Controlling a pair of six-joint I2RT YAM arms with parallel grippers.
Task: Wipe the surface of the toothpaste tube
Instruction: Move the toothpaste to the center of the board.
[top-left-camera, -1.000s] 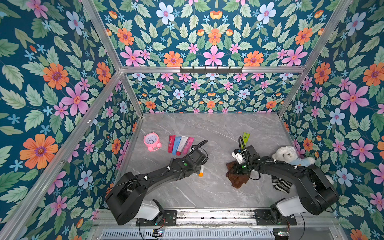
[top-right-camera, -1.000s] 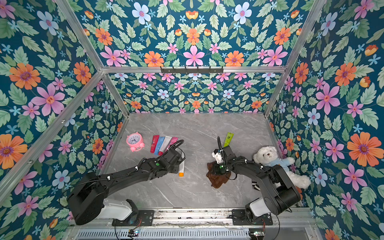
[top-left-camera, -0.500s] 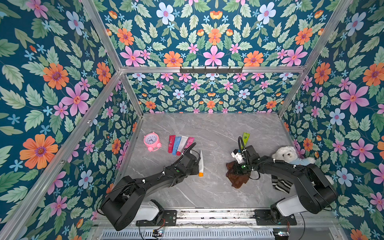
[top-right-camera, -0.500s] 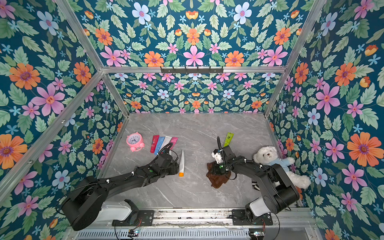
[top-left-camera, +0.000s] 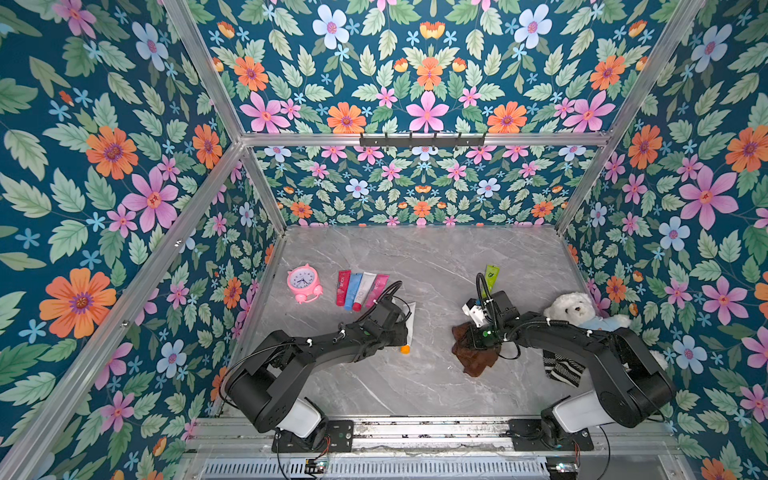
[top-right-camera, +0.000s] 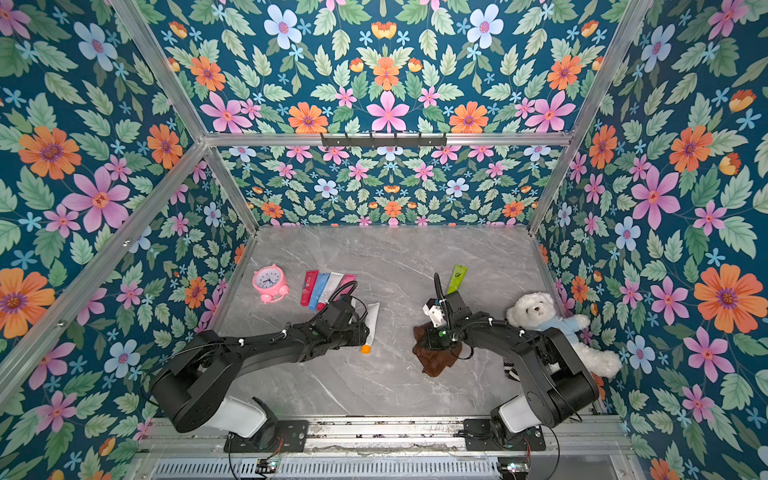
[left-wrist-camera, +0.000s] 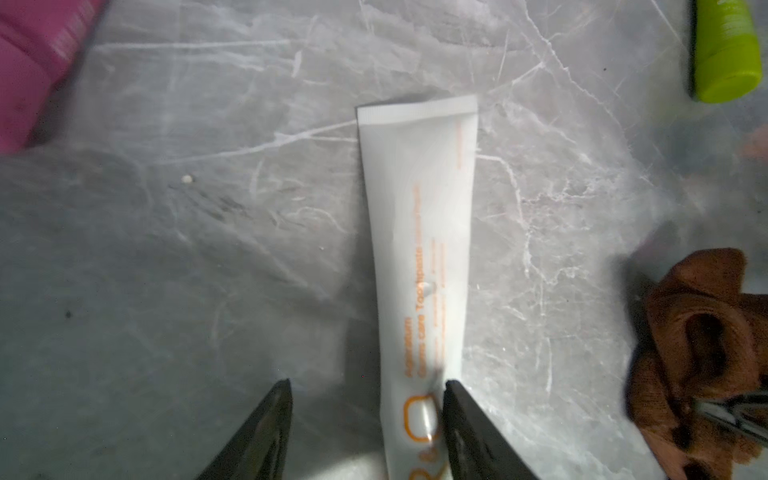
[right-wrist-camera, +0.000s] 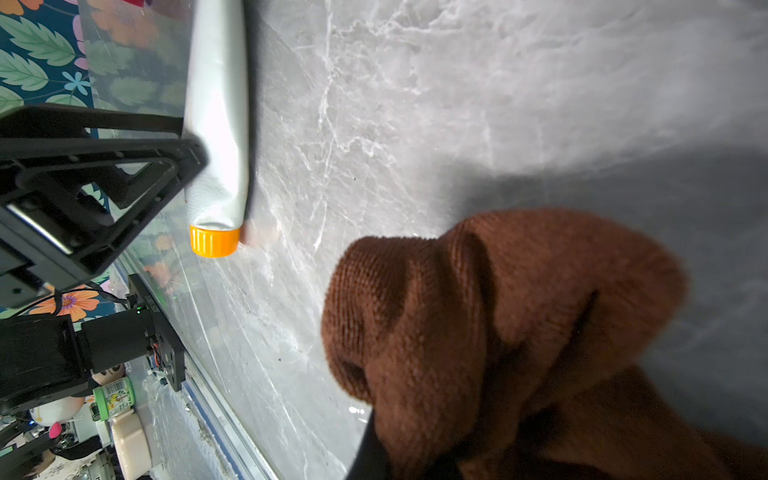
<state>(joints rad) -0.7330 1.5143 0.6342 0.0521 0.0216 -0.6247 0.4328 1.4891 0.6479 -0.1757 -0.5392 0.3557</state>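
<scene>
The toothpaste tube (left-wrist-camera: 419, 249) is white with an orange cap (right-wrist-camera: 214, 241) and lies flat on the grey marble table (top-left-camera: 415, 386); both top views show it (top-left-camera: 410, 318) (top-right-camera: 372, 320). My left gripper (left-wrist-camera: 368, 382) is open low over the cap end. The tube lies between its fingers, against one of them, with a gap to the other. My right gripper (top-left-camera: 473, 336) is shut on a bunched brown cloth (right-wrist-camera: 498, 332) (top-left-camera: 473, 357), a short way right of the tube and apart from it. The cloth hides most of its fingers.
A pink alarm clock (top-left-camera: 304, 283) and a row of coloured tubes (top-left-camera: 361, 289) lie behind the left arm. A green tube (top-left-camera: 491, 276) is behind the right wrist. A white teddy bear (top-left-camera: 577, 309) and a striped cloth (top-left-camera: 563, 370) are by the right wall.
The left gripper drew back leftward off the tube half a second ago and has come forward over its cap end again. The right arm and the cloth have not moved.
</scene>
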